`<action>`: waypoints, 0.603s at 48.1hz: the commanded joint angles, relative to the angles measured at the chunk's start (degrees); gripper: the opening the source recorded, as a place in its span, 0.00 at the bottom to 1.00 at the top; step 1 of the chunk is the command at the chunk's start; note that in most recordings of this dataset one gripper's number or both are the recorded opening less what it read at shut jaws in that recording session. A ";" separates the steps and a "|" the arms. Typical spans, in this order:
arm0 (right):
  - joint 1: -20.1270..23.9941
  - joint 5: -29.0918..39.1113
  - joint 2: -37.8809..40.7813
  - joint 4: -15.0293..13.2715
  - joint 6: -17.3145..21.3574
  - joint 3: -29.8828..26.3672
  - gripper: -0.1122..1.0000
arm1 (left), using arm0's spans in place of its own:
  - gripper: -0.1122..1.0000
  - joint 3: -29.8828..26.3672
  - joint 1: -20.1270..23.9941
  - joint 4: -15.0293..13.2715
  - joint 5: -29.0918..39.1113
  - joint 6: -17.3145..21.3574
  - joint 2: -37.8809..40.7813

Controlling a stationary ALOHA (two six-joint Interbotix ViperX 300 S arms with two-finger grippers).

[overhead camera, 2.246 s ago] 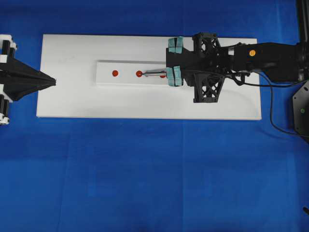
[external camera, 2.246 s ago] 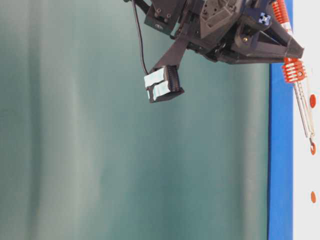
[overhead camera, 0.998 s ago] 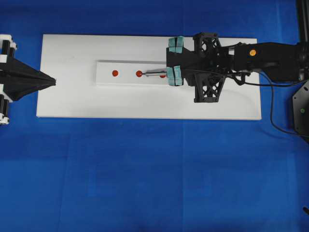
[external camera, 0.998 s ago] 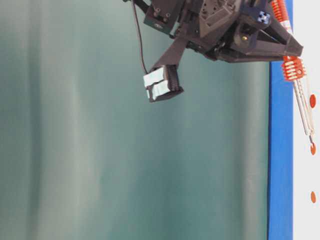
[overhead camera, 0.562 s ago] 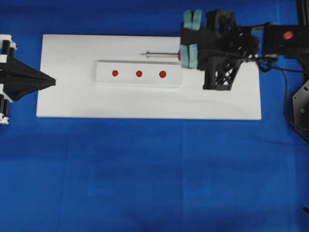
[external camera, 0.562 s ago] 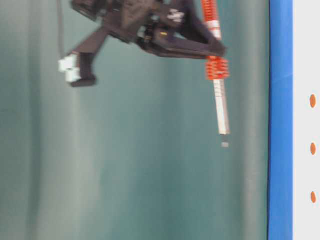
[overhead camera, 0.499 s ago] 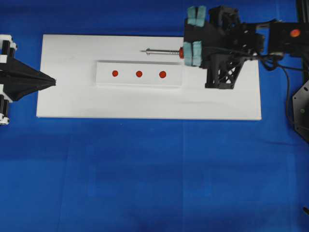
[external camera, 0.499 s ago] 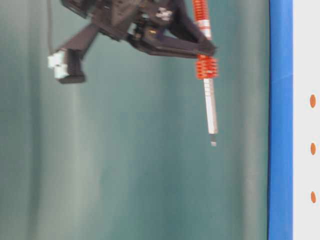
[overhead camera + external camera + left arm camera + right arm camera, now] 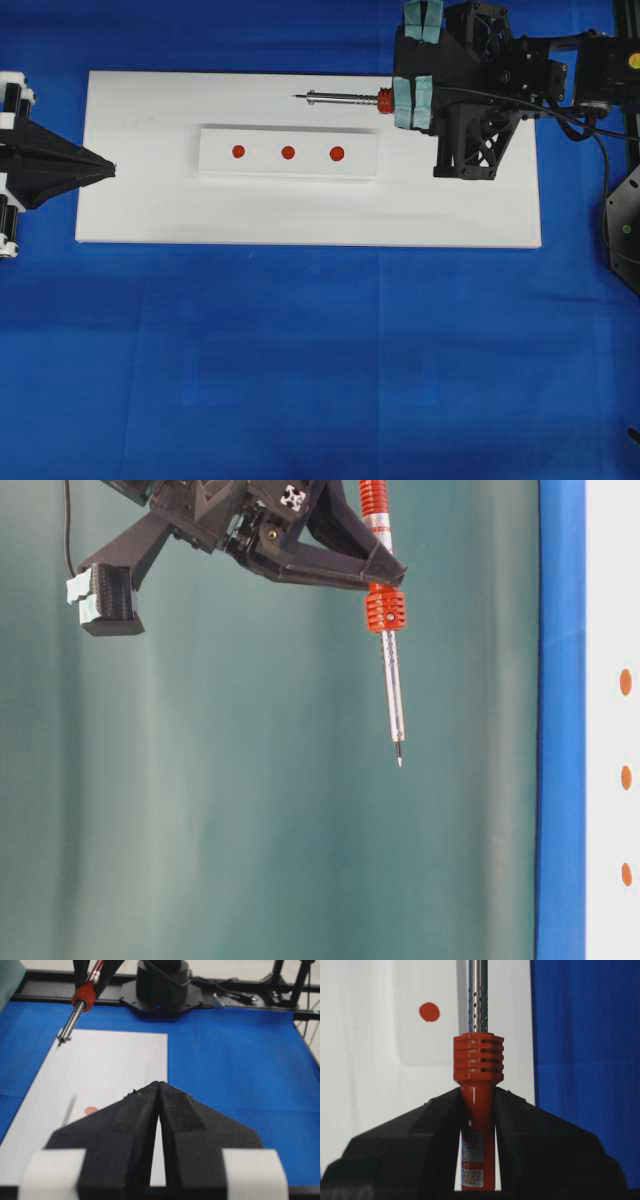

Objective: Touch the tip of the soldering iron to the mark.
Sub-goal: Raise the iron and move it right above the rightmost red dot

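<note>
Right wrist view shows the right gripper (image 9: pixel 477 1110) squeezing the orange handle of the soldering iron (image 9: pixel 478 1062) between its two black jaws. The ribbed collar sits just past the jaw tips, and the thin metal shaft sticks straight out ahead. Holding it low on the handle leaves the whole shaft free, so the sharp tip (image 9: pixel 399 761) can reach a mark first.

From the table-level view the iron hangs high in the air, well apart from the white board (image 9: pixel 140 210). From overhead, three red marks (image 9: pixel 288 153) sit in a row on a raised white strip (image 9: pixel 215 168), off to one side of the shaft (not under it).

The left gripper (image 9: pixel 156 1130) rests apart from it all, its jaws pressed together on nothing, likely because this job needs one arm.
</note>
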 commanded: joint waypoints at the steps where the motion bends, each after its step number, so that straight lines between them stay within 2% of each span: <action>1: 0.09 0.18 -1.41 -0.18 0.00 -0.97 0.16 | 0.10 -0.44 0.09 0.09 -0.62 -0.09 0.26; 16: 0.00 1.67 -7.38 -0.09 0.00 4.39 0.16 | 0.10 -0.44 0.09 0.09 -0.62 -0.09 0.18; 29: 0.00 5.80 -14.06 -0.09 0.35 9.40 0.16 | 0.10 -0.44 0.09 0.09 -0.44 -0.09 0.26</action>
